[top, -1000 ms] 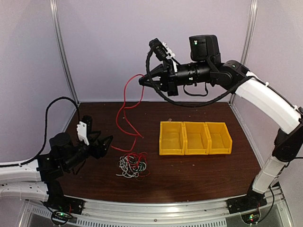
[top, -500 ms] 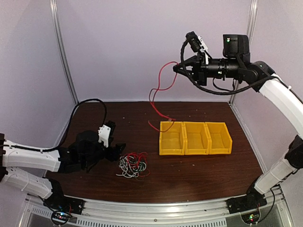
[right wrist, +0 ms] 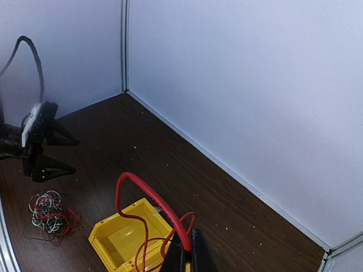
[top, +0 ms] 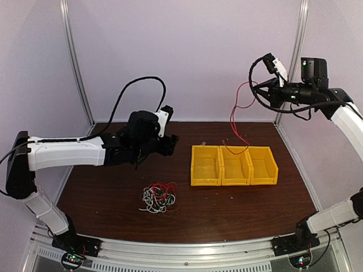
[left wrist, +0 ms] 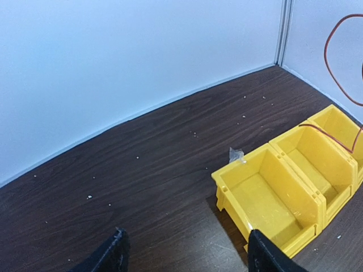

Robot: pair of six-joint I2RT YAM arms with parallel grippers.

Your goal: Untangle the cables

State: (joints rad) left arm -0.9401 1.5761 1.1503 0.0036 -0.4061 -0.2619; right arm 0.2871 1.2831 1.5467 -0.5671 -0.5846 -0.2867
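Closed right end effector (top: 253,90) pinching red cable (top: 234,116), tail over yellow bins (top: 249,175); left end effector (top: 173,143) open, empty. Lower slowly, release over bin. Other cables (top: 159,198) bundled on table (top: 102,187)

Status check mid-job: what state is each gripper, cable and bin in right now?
Left gripper: open, empty, above the table.
Right gripper: shut on the red cable, held high.
Red cable: hanging loose, lower end at the yellow bins.
Cable bundle: tangled, lying on the table.
Yellow bins: upright, left one empty.
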